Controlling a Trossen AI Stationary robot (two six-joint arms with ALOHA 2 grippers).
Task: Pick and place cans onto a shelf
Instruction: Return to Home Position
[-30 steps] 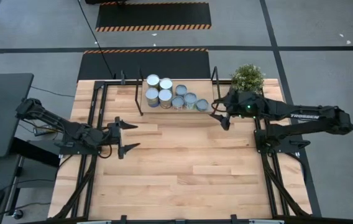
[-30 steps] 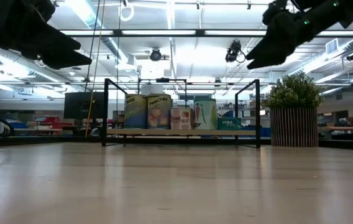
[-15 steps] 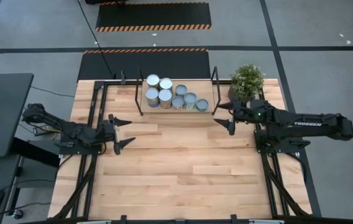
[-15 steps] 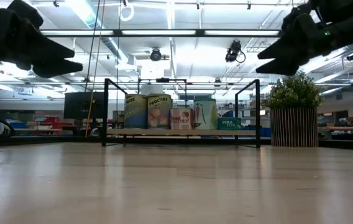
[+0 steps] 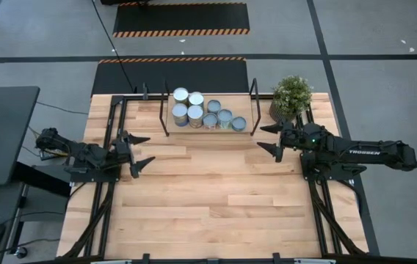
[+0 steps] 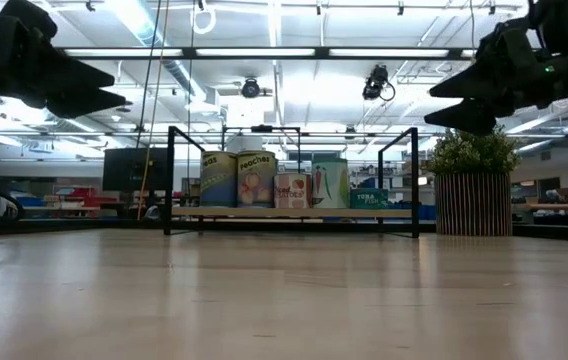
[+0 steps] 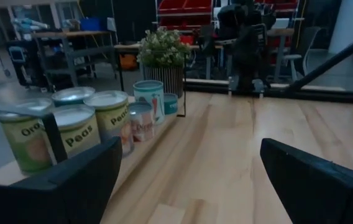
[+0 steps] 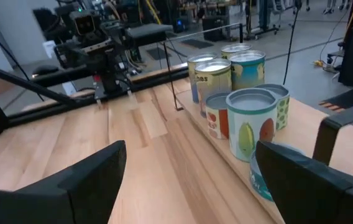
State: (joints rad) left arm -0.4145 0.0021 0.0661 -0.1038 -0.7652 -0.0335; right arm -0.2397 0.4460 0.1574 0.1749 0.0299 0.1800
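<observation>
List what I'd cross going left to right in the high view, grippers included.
Left arm's dark two-finger gripper, jaws open → silver-topped tin cans grouped on the low light-wood shelf with black posts → right arm's dark two-finger gripper, jaws open → potted green plant.

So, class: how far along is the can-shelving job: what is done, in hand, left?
Done: the cans stand grouped on the shelf. In hand: nothing; the left gripper and right gripper are open and empty, each at its own side of the table. Left: probably only retracting them.
</observation>
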